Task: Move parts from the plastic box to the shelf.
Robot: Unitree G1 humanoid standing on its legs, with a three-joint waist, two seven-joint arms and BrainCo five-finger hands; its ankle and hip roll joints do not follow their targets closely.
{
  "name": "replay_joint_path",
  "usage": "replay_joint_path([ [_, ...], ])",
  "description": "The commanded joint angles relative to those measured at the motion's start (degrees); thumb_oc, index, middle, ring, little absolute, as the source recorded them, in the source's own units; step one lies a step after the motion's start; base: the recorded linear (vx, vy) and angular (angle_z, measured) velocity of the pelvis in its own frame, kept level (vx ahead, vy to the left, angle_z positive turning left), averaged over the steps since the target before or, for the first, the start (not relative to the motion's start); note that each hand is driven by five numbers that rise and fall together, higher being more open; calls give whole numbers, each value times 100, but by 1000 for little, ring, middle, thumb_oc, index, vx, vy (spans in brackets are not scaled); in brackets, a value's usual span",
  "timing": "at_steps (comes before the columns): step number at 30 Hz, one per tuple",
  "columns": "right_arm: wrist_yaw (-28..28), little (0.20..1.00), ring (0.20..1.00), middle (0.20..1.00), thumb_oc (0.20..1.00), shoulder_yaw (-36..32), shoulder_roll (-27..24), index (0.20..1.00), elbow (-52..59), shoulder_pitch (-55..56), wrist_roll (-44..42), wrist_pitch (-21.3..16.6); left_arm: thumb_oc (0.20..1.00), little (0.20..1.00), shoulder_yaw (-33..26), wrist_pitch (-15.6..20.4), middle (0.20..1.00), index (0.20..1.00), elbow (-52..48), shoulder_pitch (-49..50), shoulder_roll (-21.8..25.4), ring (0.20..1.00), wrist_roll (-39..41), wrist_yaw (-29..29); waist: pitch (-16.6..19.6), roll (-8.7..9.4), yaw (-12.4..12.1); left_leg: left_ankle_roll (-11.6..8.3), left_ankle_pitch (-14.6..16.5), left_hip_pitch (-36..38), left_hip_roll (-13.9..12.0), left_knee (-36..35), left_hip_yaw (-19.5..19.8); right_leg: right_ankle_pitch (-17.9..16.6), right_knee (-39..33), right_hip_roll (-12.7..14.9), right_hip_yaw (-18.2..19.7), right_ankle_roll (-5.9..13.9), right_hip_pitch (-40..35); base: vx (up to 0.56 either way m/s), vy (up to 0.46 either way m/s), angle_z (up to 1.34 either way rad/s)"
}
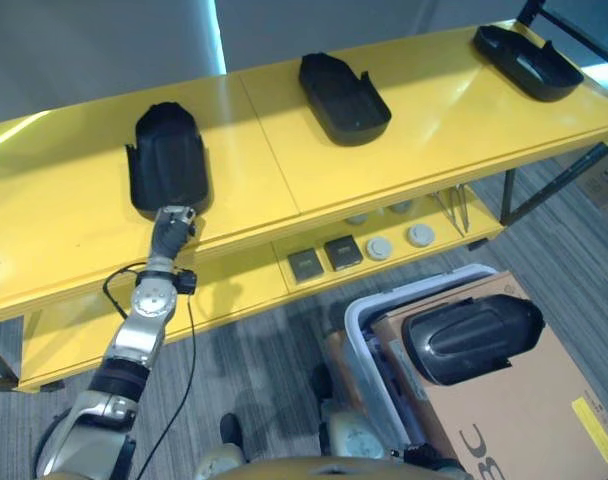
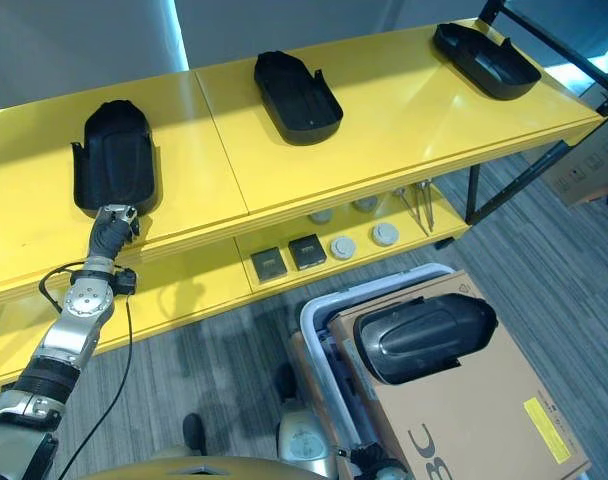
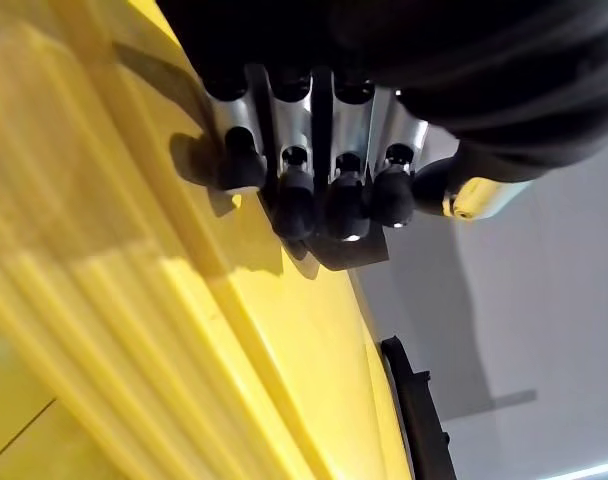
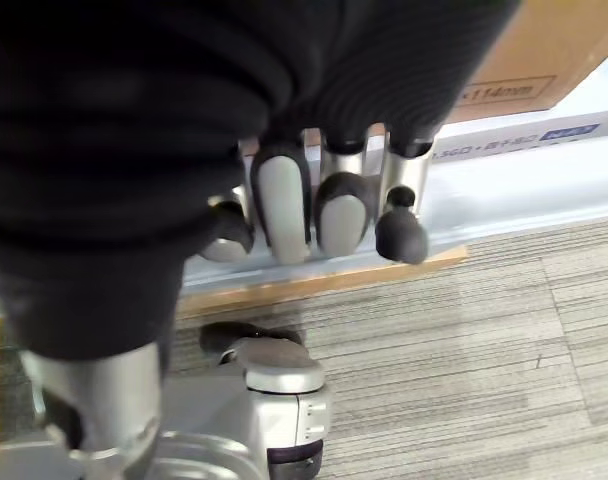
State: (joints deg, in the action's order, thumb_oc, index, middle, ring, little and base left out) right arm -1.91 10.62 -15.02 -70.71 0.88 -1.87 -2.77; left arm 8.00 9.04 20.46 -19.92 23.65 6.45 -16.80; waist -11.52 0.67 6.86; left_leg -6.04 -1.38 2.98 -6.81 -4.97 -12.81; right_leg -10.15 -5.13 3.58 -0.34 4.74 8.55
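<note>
Three black parts lie on the top board of the yellow shelf point(image 1: 314, 170): a left part point(image 1: 167, 160), a middle part point(image 1: 342, 97) and a far right part point(image 1: 527, 60), well apart from one another. The left hand point(image 1: 170, 226) reaches up to the near end of the left part, at the front edge of the shelf; in the left wrist view its fingers point(image 3: 294, 190) run fairly straight with their dark tips resting on a dark edge of that part, not wrapped round it, but the hand is closed on that edge, gripping it. I judge this to be the end of a placing step: the part lies flat on the shelf and the hand is either nudging it home or about to let it be. A fourth black part point(image 1: 472, 338) rests on a cardboard box point(image 1: 524, 400) that sits in the white plastic box point(image 1: 369, 320) on the floor at near right, so work remains. The right hand point(image 4: 314, 200) hangs low beside the plastic box with its fingers open and nothing in them. The next move probably calls for opening the left hand and drawing it clear without dragging the placed part off the edge, then turning to the box for the remaining part, and setting it in one of the free stretches of the shelf.
</note>
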Motion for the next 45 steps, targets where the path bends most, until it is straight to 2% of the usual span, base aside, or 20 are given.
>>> replay_joint_path([
  [1, -137, 1000, 1000, 1000, 1000, 291, 27, 1000, -167, -206, -39, 75, 200, 200, -42, 198, 200, 200, 270, -681, 275, 200, -68, -244, -66, 3, 35, -164, -143, -159, -177, -3, -40, 235, 155, 370, 98, 512, -242, -3, -3, -5],
  [10, -174, 1000, 1000, 1000, 1000, 419, 27, 1000, -125, -298, -124, 35, 200, 200, 71, 184, 200, 200, 780, -1242, 515, 200, 44, -472, -100, 65, 96, -188, -186, -293, -232, -3, -99, 197, 188, 290, 222, 519, -24, 10, -7, -10],
  [15, -187, 1000, 1000, 1000, 1000, 328, 53, 1000, -163, -228, -144, 48, 200, 200, -65, 239, 200, 200, 229, -806, 445, 200, 49, -370, -46, 61, 40, -170, -120, -125, -226, -3, -130, 234, 191, 285, 247, 507, -155, 45, 22, -8],
  [16, -181, 1000, 1000, 1000, 1000, 215, 72, 1000, -177, -193, -151, 70, 200, 200, -220, 299, 200, 200, -433, -294, 356, 200, 19, -167, 11, 53, -28, -145, -58, -13, -201, -3, -113, 275, 209, 319, 215, 503, -286, 37, 35, -5],
  [18, -154, 1000, 1000, 1000, 1000, 158, 77, 1000, -194, -140, -143, 81, 200, 200, -307, 315, 200, 200, -762, 52, 275, 200, 38, -42, 72, 52, -56, -121, -13, 67, -174, -3, -93, 307, 224, 342, 182, 503, -380, 62, 45, -3],
  [19, -138, 1000, 1000, 1000, 1000, 95, 82, 1000, -210, -87, -130, 89, 570, 570, -361, 331, 570, 570, -1000, 299, 198, 570, 106, 61, 129, 55, -79, -101, 23, 130, -149, -3, -62, 326, 234, 373, 154, 507, -462, 80, 97, 10],
  [20, -124, 1000, 1000, 1000, 1000, -26, 100, 1000, -235, -32, -133, 116, 1000, 1000, -403, 386, 1000, 1000, -1462, 749, 68, 1000, 166, 267, 226, 59, -150, -43, 94, 250, -90, -3, 4, 375, 309, 435, 114, 523, -584, 65, 106, 23],
  [24, -93, 1000, 1000, 1000, 1000, -179, 113, 1000, -209, 98, -204, 122, 1000, 1000, -343, 384, 1000, 1000, -1944, 1162, 11, 1000, 185, 492, 338, 95, -202, 60, 176, 392, 33, -3, 104, 401, 452, 550, 48, 596, -720, -19, 116, 31],
  [27, -117, 1000, 1000, 1000, 1000, -335, 176, 1000, -8, 287, -344, 66, 1000, 1000, -91, 383, 1000, 1000, -2291, 1295, 222, 1000, -410, 505, 375, 194, -127, 211, 266, 459, 271, -3, 109, 112, 612, 785, 85, 808, -695, -118, 182, 18],
  [31, -223, 1000, 1000, 1000, 1000, -337, 217, 1000, 105, 359, -337, 31, 1000, 1000, 71, 448, 1000, 1000, -2230, 1313, 170, 1000, -483, 378, 338, 266, -50, 307, 308, 441, 468, -3, -31, -333, 621, 953, 256, 1001, -477, -201, 173, -9],
  [33, -393, 1000, 1000, 1000, 1000, -486, 258, 1000, 65, 315, -454, 31, 1000, 1000, 200, 414, 1000, 1000, -2043, 1210, 207, 1000, -697, 218, 148, 155, -103, 377, 265, 447, 427, -3, -409, -121, 1258, 1117, -826, 808, -165, -298, 191, -64],
  [34, -393, 1000, 1000, 1000, 1000, -490, 259, 1000, 63, 309, -454, 31, 1000, 1000, 203, 417, 1000, 1000, -2036, 1200, 207, 1000, -699, 215, 157, 161, -101, 377, 245, 423, 430, -3, -405, -128, 1264, 1122, -829, 799, -141, -196, 181, -121],
  [35, -430, 1000, 1000, 1000, 1000, -547, 283, 1000, 54, 300, -518, 37, 1000, 1000, 182, 370, 1000, 1000, -1951, 1210, 215, 1000, -715, 177, 130, 83, -140, 431, 205, 439, 400, -3, -598, 85, 1745, 1269, -1451, 656, -176, -176, 180, -111],
  [37, -402, 1000, 1000, 1000, 1000, -537, 333, 1000, -47, 298, -523, 55, 1000, 1000, 206, 318, 1000, 1000, -1773, 1409, 282, 1000, -1051, 157, 226, 3, -161, 540, 265, 525, 404, -3, -1011, 573, 2538, 1439, -2083, 589, -561, -170, 230, -86],
  [38, -402, 1000, 1000, 1000, 1000, -534, 330, 1000, -49, 305, -525, 52, 1000, 1000, 210, 324, 1000, 1000, -1767, 1416, 275, 1000, -1062, 151, 212, 18, -180, 543, 290, 562, 425, -3, -1032, 619, 2604, 1467, -2046, 604, -553, -184, 169, -157],
  [39, -425, 1000, 1000, 1000, 1000, -573, 310, 1000, -159, 260, -464, 84, 1000, 1000, 125, 295, 1000, 1000, -1551, 1656, 220, 1000, -988, 167, 320, -14, -255, 614, 245, 540, 461, 15, -1449, 740, 2954, 1449, -2383, 588, -879, -198, 53, -163],
  [42, -495, 1000, 1000, 1000, 1000, -433, 288, 1000, -266, 131, -151, 121, 1000, 1000, 101, 239, 1000, 1000, -1254, 1841, 152, 1000, -1070, 161, 453, 10, -422, 595, 162, 455, 447, 81, -1851, 816, 2563, 1302, -2623, 597, -1270, -187, -37, -142],
  [43, -596, 1000, 1000, 1000, 1000, -269, 257, 1000, -250, -32, 107, 119, 1000, 1000, -35, 188, 1000, 1000, -878, 2029, 13, 1000, -995, 83, 538, 18, -592, 465, 50, 233, 332, 312, -2211, 1161, 1681, 1157, -2843, 513, -1551, -204, -181, -131],
  [44, -630, 1000, 1000, 1000, 1000, -215, 239, 1000, -227, -77, 148, 101, 1000, 1000, -41, 178, 1000, 1000, -653, 2098, -33, 1000, -1086, 66, 567, 3, -631, 404, 50, 138, 295, 427, -2315, 1147, 1248, 1090, -2762, 510, -1634, -247, -302, -104],
  [45, -659, 1000, 1000, 1000, 1000, -215, 242, 1000, -211, -119, 51, 82, 1000, 1000, 44, 147, 1000, 1000, -334, 2125, -87, 1000, -1210, 36, 578, -7, -557, 314, 12, -35, 191, 704, -2367, 1214, 801, 828, -2329, 456, -1669, -101, -214, -148],
])
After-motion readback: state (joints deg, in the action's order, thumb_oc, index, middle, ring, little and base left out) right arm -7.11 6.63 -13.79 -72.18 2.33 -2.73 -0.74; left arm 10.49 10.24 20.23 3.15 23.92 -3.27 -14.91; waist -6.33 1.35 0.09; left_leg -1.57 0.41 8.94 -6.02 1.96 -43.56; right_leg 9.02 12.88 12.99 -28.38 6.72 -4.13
